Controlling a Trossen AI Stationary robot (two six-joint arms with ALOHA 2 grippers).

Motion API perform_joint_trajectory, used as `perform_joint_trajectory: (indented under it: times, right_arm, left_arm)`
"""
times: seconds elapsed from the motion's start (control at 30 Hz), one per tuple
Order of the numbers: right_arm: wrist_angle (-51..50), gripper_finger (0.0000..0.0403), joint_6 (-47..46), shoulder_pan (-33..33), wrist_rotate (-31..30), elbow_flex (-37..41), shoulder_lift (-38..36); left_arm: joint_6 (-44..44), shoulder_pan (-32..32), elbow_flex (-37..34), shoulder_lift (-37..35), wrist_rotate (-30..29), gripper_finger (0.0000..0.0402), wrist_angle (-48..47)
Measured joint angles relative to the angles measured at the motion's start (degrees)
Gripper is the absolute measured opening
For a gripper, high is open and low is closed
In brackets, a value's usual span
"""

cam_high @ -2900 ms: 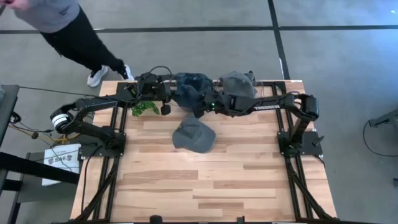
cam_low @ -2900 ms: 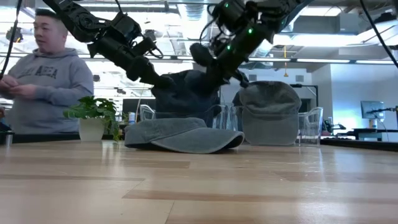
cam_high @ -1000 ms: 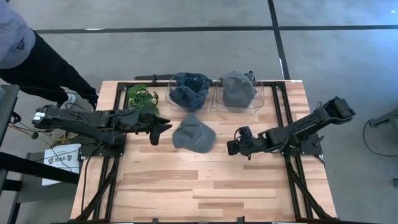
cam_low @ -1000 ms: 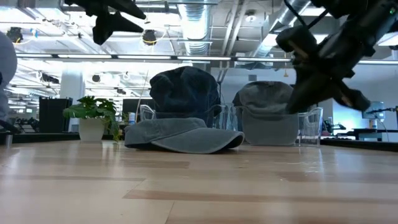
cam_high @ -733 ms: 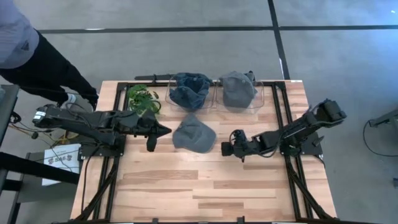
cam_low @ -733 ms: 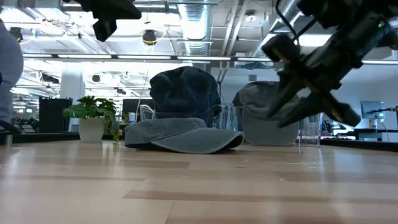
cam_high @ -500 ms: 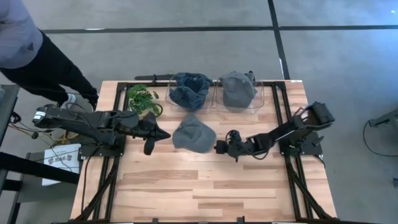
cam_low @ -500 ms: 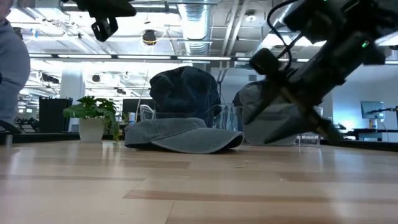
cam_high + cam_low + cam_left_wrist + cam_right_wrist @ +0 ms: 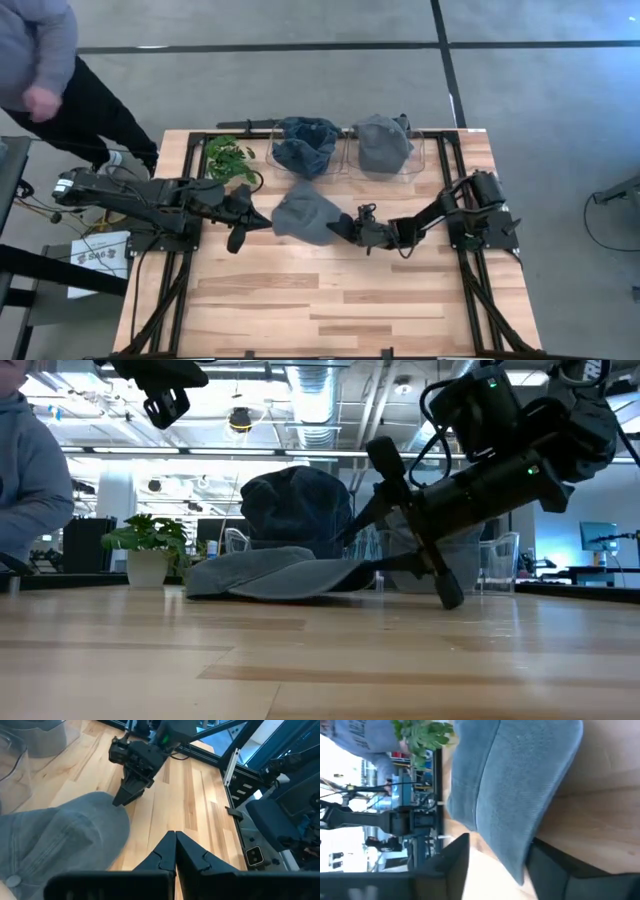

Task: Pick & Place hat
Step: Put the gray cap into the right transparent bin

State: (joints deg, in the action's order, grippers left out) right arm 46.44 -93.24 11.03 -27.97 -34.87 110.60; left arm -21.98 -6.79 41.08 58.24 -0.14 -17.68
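A grey-blue hat (image 9: 298, 213) lies on the wooden table (image 9: 320, 300) near its middle, crown up, seen also in the low view (image 9: 270, 575). My right gripper (image 9: 338, 226) reaches in low from the table's right, open, with its fingers on either side of the hat's right brim edge (image 9: 520, 870). My left gripper (image 9: 255, 217) hangs shut in the air just left of the hat and touches nothing; it shows in its own wrist view (image 9: 175, 835). My right gripper has the hat's brim edge (image 9: 362, 566) on the hat's right side between its open fingers (image 9: 452, 862), one above the brim and one below. It comes nearly level from the table's right. The brim edge sits slightly raised there; the rest of the hat lies on the table.
Two clear bins stand at the far edge, one holding a dark blue hat (image 9: 305, 145), the other a grey hat (image 9: 383, 142). A potted plant (image 9: 230, 158) stands at the far left. A person (image 9: 45, 60) moves beyond the table's far left corner.
My right gripper has come down and toward the table's left to the hat, rolling and opening on the way. The hat has slid a little leftward, and its right brim edge has risen. My left gripper has shut and rolled, moving toward the table's near side and up a little.
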Motion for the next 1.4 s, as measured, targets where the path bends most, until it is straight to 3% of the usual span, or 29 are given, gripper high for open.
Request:
perform_joint_trajectory:
  times: [0.2,0.27,0.5,0.67,0.8,1.0,1.13,1.3,1.4]
  right_arm:
    - [1.7,0.0032,7.7,0.1,-2.8,0.3,-0.2]
    - [1.7,0.0014,9.9,0.1,-3.2,0.4,-0.5]
    - [4.3,0.0007,13.0,2.2,-3.5,0.7,-1.6]
    - [2.9,0.0005,18.9,6.4,-4.0,0.8,-8.1]
    - [-5.5,0.0003,23.6,9.5,-6.9,0.7,-16.8]
    - [-21.3,0.0003,30.2,14.0,-12.7,0.7,-32.2]
    - [-24.4,0.0003,39.7,17.3,-17.8,0.7,-42.0]
    - [-25.0,0.0003,55.0,20.1,-28.7,0.6,-52.1]
    - [-23.7,0.0003,63.9,19.6,-30.9,0.5,-55.7]
  left_arm:
    - [0.0,0.0,0.0,0.0,0.0,0.0001,0.0]
    - [0.0,0.0,0.0,0.0,-0.1,0.0001,0.3]
    - [-0.2,0.0,0.0,0.0,-1.5,0.0000,2.6]
    - [-0.2,0.1,0.0,0.0,-3.5,0.0014,7.8]
    - [-0.6,0.8,0.0,0.0,-3.5,0.0066,11.0]
    - [-5.1,2.1,0.0,0.0,-12.4,0.0169,13.4]
    - [-7.2,2.9,0.0,0.0,-16.9,0.0223,17.3]
    - [-11.5,5.2,0.0,1.4,-15.3,0.0262,26.1]
    - [-13.9,6.8,0.0,4.8,-13.9,0.0276,34.2]
